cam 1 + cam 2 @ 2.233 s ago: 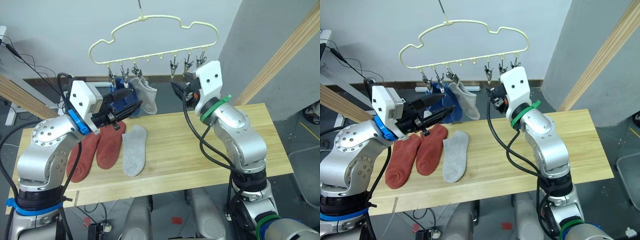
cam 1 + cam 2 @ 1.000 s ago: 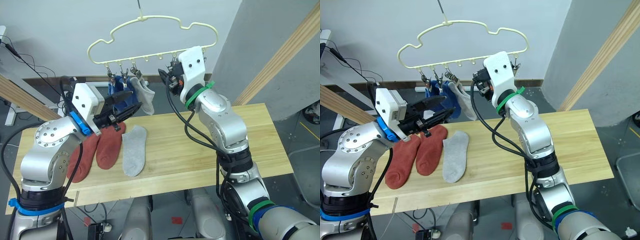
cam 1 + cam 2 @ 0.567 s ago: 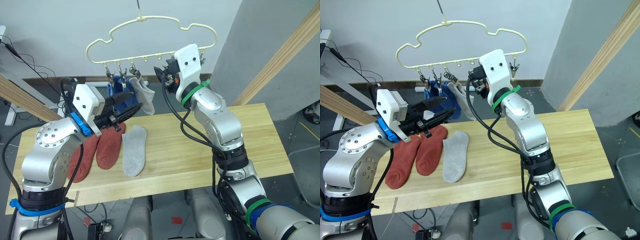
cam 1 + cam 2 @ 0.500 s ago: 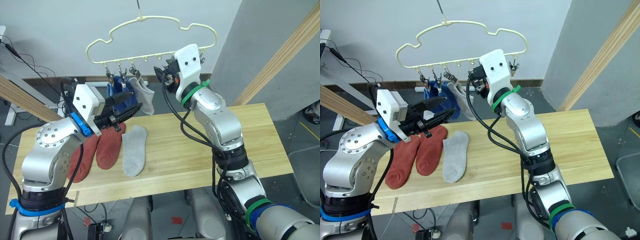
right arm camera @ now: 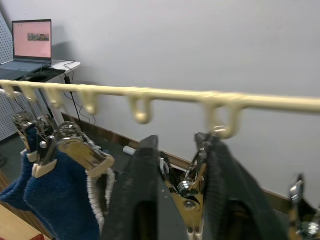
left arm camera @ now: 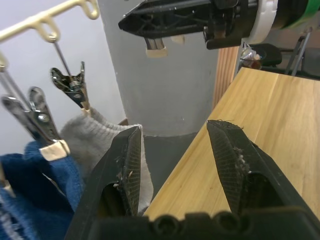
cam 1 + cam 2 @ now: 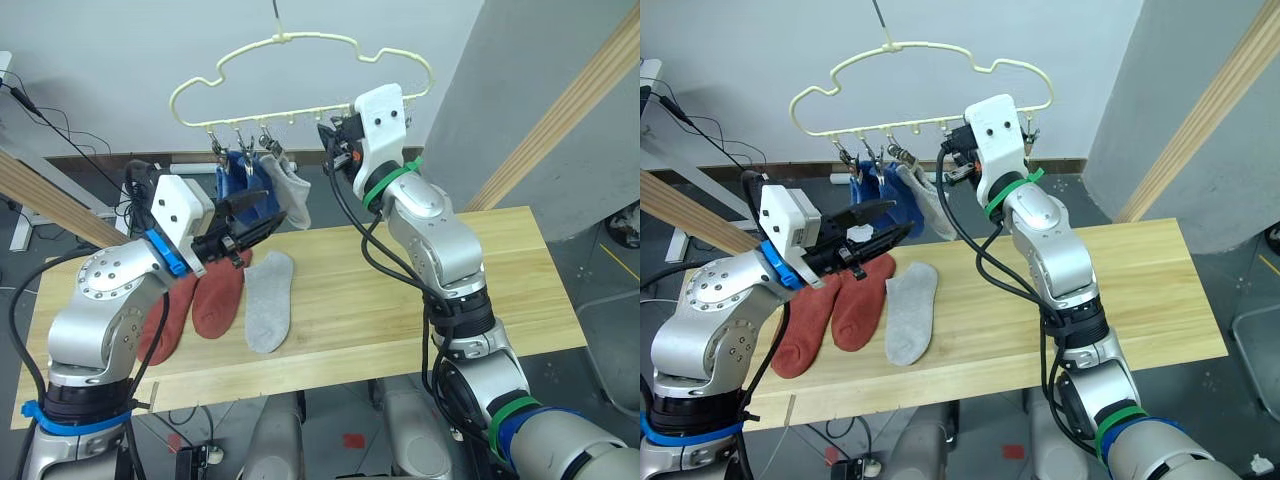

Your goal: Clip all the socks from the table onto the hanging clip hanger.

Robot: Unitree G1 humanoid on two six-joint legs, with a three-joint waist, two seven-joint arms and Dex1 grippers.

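Note:
The pale-yellow clip hanger (image 7: 286,37) hangs above the table's (image 7: 500,270) far edge. Two blue socks (image 7: 238,176) and a grey sock (image 7: 293,192) hang from its left clips. On the table lie two rust-red socks (image 7: 218,295), one partly behind my left arm, and a grey sock (image 7: 268,300). My left gripper (image 6: 175,130) is open and holds nothing; it hovers just in front of the hanging grey sock. My right gripper (image 5: 182,150) is raised to the hanger's rail, its fingers closed around a bare metal clip (image 5: 186,197).
Slanted wooden beams stand at the right (image 7: 580,100) and the left (image 7: 40,190). More bare clips (image 7: 1028,130) hang at the rail's right end. The right half of the tabletop is bare wood. A laptop (image 5: 32,37) sits on a desk by the back wall.
My right gripper moved left along the rail and up, from the right-end clips to a middle clip. My left gripper dipped slightly. The hanger swung slightly left.

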